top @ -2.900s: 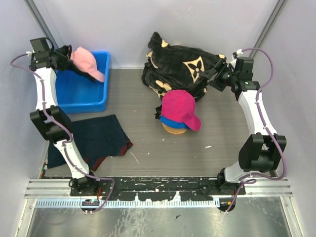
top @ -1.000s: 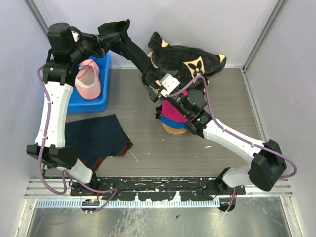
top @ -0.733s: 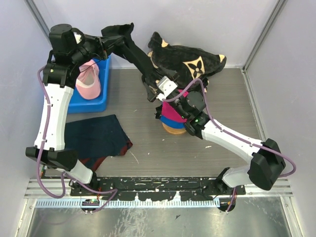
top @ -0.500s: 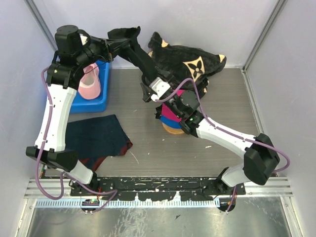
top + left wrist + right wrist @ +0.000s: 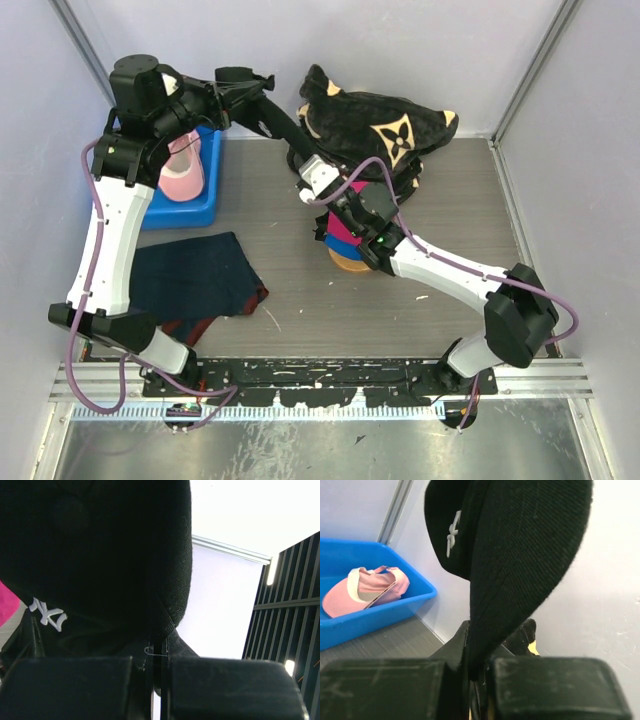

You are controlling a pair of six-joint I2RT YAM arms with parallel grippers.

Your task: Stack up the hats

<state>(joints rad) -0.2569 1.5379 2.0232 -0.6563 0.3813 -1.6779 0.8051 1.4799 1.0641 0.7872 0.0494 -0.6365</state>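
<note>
The black hat [image 5: 262,105] hangs in the air between both arms, above the back of the table. My left gripper [image 5: 228,93] is shut on one edge of it [image 5: 157,647], and its white logo [image 5: 48,615] shows close by. My right gripper [image 5: 301,157] is shut on the black hat's brim [image 5: 520,555], which is pinched between its jaws [image 5: 477,666]. The magenta hat [image 5: 347,222] lies on the royal blue hat [image 5: 345,248] on a tan stand, under the right arm. The light pink hat [image 5: 181,168] lies in the blue bin [image 5: 380,614].
The big black plush bundle with tan flowers [image 5: 385,125] lies at the back, right of the held hat. A flat dark navy cloth [image 5: 195,282] lies at the front left. The blue bin [image 5: 170,210] stands at the back left against the wall.
My right gripper rose to the black hat's brim and shut on it; it was open before. The left arm lifted the hat and swung it far rightward, still shut on it.
</note>
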